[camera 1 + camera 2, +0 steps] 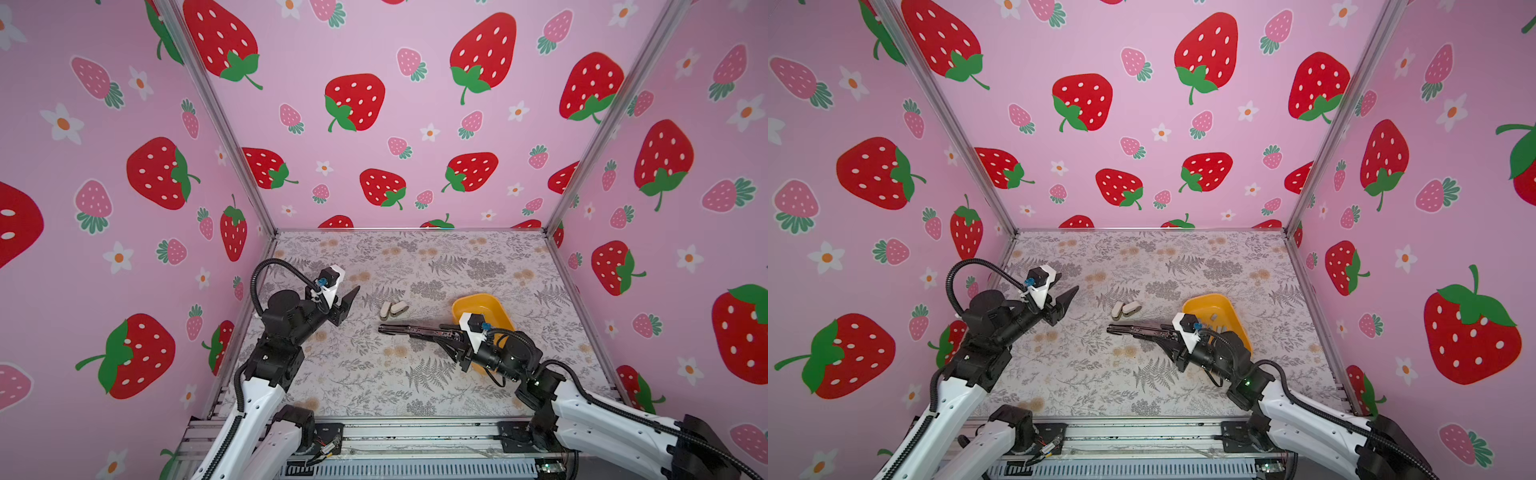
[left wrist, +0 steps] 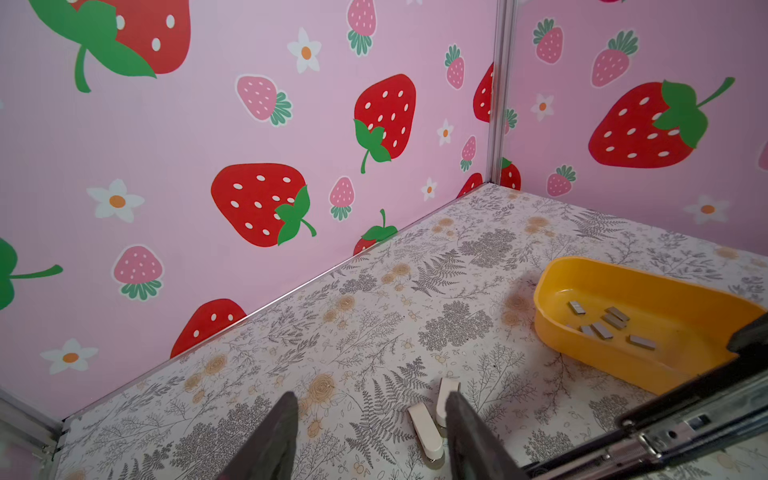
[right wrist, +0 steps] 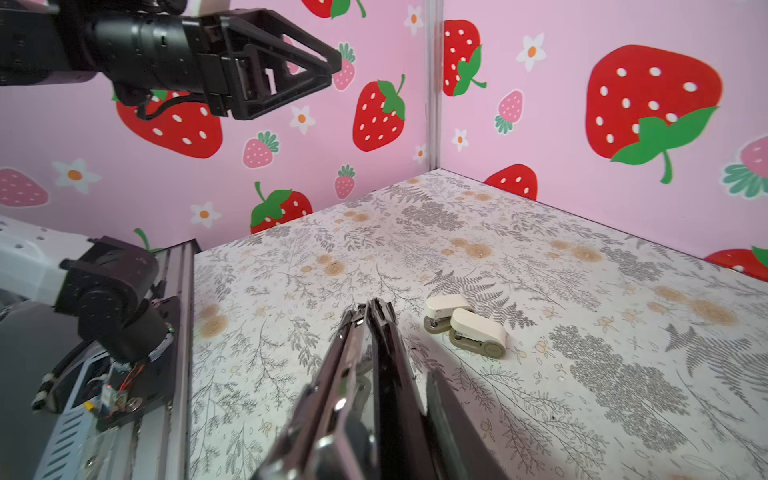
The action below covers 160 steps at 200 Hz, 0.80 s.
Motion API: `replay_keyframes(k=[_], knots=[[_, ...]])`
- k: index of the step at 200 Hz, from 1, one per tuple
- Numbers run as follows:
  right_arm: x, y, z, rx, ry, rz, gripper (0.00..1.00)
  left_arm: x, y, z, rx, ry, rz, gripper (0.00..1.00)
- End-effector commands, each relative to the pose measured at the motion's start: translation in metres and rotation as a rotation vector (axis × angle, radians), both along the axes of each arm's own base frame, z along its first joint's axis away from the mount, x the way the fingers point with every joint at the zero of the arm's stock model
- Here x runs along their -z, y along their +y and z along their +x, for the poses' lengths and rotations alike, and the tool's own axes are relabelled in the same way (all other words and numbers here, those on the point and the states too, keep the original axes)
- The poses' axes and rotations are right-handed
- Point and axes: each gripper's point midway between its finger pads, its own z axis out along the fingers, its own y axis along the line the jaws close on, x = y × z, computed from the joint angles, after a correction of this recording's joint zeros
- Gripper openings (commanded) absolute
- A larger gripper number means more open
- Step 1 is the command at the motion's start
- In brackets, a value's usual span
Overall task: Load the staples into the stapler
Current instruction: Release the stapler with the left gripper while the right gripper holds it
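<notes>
Lower centre in a top view: the right gripper (image 1: 449, 336) clamps the long black stapler (image 1: 409, 331) by its rear, nose pointing left, probably to present it for loading. The left gripper (image 1: 350, 300), centre-left, is parted and empty. The staples (image 1: 1213, 317) lie in the yellow tray (image 1: 1204, 300), right of centre.

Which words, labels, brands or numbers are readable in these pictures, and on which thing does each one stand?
None can be read. The black stapler, the two small whitish staplers, the yellow tray and the staples show no legible mark; the walls carry only strawberries and flowers.
</notes>
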Motion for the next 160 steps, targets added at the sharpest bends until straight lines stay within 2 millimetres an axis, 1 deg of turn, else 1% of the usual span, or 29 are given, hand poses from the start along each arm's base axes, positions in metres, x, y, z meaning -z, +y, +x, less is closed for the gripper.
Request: replay_keyframes(k=[1, 26, 36, 39, 57, 69, 76, 82, 90, 100, 119, 136, 149, 160], knots=[[-0.043, -0.011, 0.015, 0.159, -0.034, 0.188, 0.00, -0.020, 0.007, 0.003, -0.049, -0.042, -0.066, 0.57], [-0.048, -0.018, 0.029, 0.283, 0.000, 0.258, 0.00, -0.012, 0.014, 0.009, -0.107, 0.004, -0.154, 0.57], [-0.056, -0.021, 0.033, 0.314, 0.001, 0.298, 0.00, -0.010, 0.019, 0.012, -0.144, 0.020, -0.189, 0.57], [-0.050, -0.018, 0.036, 0.325, 0.012, 0.283, 0.00, -0.008, 0.021, 0.013, -0.157, 0.024, -0.200, 0.57], [-0.055, -0.018, 0.048, 0.388, 0.022, 0.320, 0.00, -0.002, 0.027, 0.015, -0.199, 0.048, -0.244, 0.60], [-0.058, -0.017, 0.059, 0.441, 0.035, 0.333, 0.00, 0.004, 0.026, 0.013, -0.194, 0.075, -0.263, 0.66], [-0.058, -0.017, 0.066, 0.485, 0.046, 0.339, 0.00, 0.009, 0.028, 0.012, -0.209, 0.102, -0.295, 0.72], [-0.056, -0.017, 0.073, 0.527, 0.055, 0.340, 0.00, 0.012, 0.032, 0.012, -0.244, 0.127, -0.328, 0.77], [-0.053, -0.017, 0.082, 0.578, 0.065, 0.340, 0.00, 0.018, 0.044, 0.014, -0.325, 0.160, -0.367, 0.83], [-0.053, -0.013, 0.089, 0.607, 0.060, 0.338, 0.00, 0.028, 0.051, 0.013, -0.372, 0.197, -0.384, 0.84], [-0.054, 0.001, 0.099, 0.623, 0.049, 0.331, 0.00, 0.046, 0.054, 0.011, -0.394, 0.221, -0.366, 0.86], [-0.044, 0.006, 0.111, 0.680, 0.066, 0.314, 0.00, 0.066, 0.060, 0.011, -0.435, 0.255, -0.351, 0.87], [-0.029, 0.000, 0.120, 0.765, 0.102, 0.309, 0.00, 0.079, 0.060, 0.011, -0.446, 0.288, -0.349, 0.88], [-0.016, -0.004, 0.125, 0.813, 0.135, 0.311, 0.00, 0.088, 0.058, 0.010, -0.441, 0.315, -0.348, 0.87]])
